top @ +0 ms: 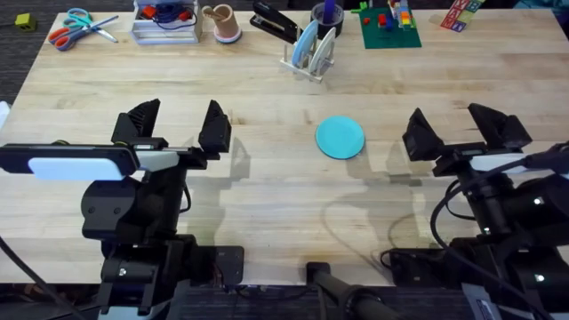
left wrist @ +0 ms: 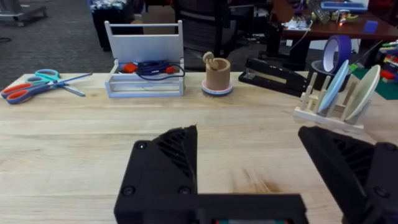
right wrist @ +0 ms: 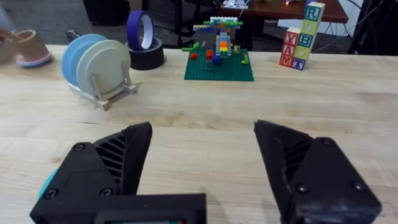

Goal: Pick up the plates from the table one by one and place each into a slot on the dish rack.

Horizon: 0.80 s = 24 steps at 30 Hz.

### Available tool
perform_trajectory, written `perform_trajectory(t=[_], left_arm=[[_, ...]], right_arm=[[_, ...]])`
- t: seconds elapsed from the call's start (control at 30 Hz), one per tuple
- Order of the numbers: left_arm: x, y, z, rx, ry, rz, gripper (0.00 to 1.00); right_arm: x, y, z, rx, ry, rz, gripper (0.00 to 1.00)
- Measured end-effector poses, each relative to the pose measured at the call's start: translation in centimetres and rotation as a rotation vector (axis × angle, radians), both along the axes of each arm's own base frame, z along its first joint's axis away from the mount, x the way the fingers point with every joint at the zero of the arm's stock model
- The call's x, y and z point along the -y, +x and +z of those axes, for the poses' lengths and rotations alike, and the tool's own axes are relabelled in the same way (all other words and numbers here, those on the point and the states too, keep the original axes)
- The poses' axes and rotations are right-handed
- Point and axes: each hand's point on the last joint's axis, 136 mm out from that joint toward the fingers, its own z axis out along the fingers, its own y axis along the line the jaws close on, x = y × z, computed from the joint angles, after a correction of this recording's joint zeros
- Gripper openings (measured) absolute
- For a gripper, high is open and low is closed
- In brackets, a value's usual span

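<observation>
likely light, stiff, slick: turquoise plate [top: 340, 138] flat on table [top: 267, 191]; take by rim edge. left pincer [top: 178, 126], right pincer [top: 456, 129] both spread, empty.

Dark grey carpet [left wrist: 56, 37] lies beyond the far edge; a black office chair [left wrist: 208, 25] and a brown desk [left wrist: 323, 28] stand behind.
</observation>
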Motion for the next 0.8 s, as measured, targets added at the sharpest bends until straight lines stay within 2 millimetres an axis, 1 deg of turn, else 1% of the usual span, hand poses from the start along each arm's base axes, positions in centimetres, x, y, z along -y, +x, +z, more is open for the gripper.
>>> perform_trajectory(t=[0.6, 0.7, 0.77, 0.8], left_arm=[[0.0, 0.0, 0.3, 0.008, 0.000, -0.001, 0.994], [0.0, -0.2, 1.2, 0.017, 0.000, -0.002, 0.994], [0.0, -0.5, 2.4, 0.028, -0.004, -0.002, 0.994], [0.0, -0.7, 3.3, 0.036, -0.005, -0.002, 0.994]], right_arm=[[0.0, 0.0, 0.0, 0.000, 0.000, 0.000, 0.995], [0.0, 0.0, 0.1, -0.001, 0.000, 0.001, 0.995], [0.0, -0.1, 0.5, -0.001, 0.000, 0.001, 0.994], [0.0, -0.2, 1.1, 0.009, 0.000, 0.001, 0.993]])
